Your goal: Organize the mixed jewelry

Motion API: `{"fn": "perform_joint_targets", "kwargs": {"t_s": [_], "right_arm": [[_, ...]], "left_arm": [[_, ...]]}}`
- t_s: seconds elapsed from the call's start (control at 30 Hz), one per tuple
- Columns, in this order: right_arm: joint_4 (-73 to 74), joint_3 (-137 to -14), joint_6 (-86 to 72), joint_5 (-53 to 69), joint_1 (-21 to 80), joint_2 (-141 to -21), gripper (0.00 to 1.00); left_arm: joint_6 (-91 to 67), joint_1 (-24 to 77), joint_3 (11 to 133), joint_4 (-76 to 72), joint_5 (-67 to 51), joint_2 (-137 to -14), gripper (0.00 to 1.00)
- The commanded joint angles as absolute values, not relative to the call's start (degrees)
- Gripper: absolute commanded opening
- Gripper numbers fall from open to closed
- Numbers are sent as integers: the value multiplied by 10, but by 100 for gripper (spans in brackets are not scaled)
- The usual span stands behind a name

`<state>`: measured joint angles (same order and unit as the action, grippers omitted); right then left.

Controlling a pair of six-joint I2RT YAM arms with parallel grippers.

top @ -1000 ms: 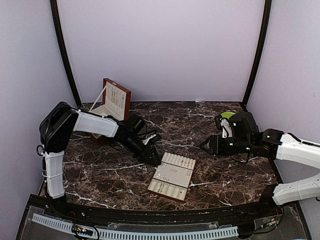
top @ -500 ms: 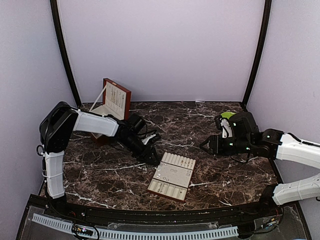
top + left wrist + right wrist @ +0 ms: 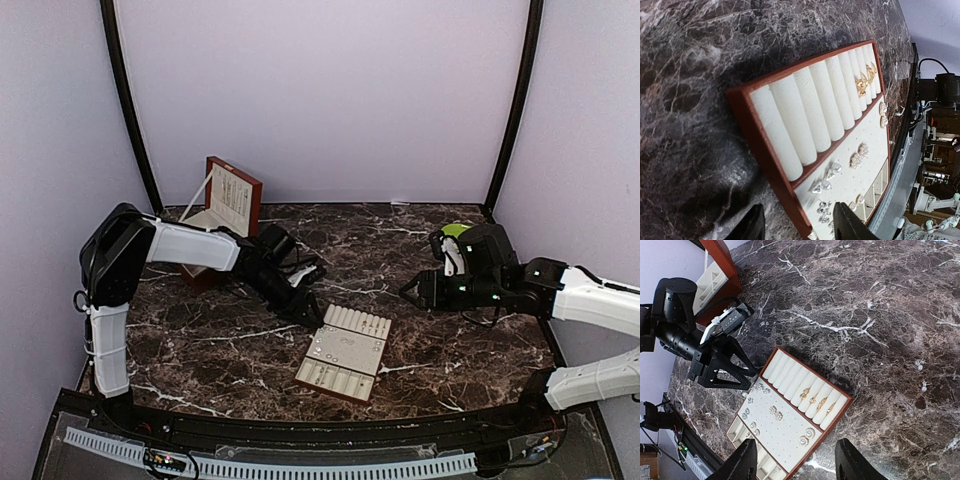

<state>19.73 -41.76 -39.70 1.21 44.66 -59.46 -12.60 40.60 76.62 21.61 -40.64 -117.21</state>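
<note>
Mixed jewelry (image 3: 775, 413) on tray (image 3: 781, 371) | left claw (image 3: 797, 225) parted at tray edge | right claw (image 3: 797, 460) parted, empty

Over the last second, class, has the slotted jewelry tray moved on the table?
No. The slotted tray keeps its spot and tilt against the white veins of the marble table.

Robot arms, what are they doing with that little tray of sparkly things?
They are sorting jewelry. A cream slotted tray with a red-brown rim lies on the dark marble table between them, already holding gold rings and pale earrings. The left tool hovers open at the tray's far left corner, holding nothing. The right tool hangs open over the table to the right, also empty. Two tiny silvery earrings lie loose on the marble, not yet in the tray.
</note>
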Motion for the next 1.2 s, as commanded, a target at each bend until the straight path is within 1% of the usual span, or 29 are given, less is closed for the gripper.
{"fn": "perform_joint_targets", "kwargs": {"t_s": [0.0, 0.3, 0.43, 0.73, 1.03, 1.17], "right_arm": [[187, -413, -397, 3, 444, -588, 54], [185, -409, -396, 3, 444, -588, 54], [184, -408, -396, 3, 444, -589, 54], [180, -408, -393, 3, 444, -593, 54], [178, -408, -392, 3, 444, -594, 54], [183, -409, -390, 3, 444, -592, 54]], "left_arm": [[-116, 413, 781, 233, -409, -1173, 49], [-99, 423, 797, 262, -377, -1182, 48], [-92, 427, 804, 275, -360, -1184, 43], [-83, 435, 814, 292, -343, -1193, 39], [-79, 439, 827, 301, -334, -1193, 39], [-83, 439, 827, 290, -326, -1181, 42]]}}
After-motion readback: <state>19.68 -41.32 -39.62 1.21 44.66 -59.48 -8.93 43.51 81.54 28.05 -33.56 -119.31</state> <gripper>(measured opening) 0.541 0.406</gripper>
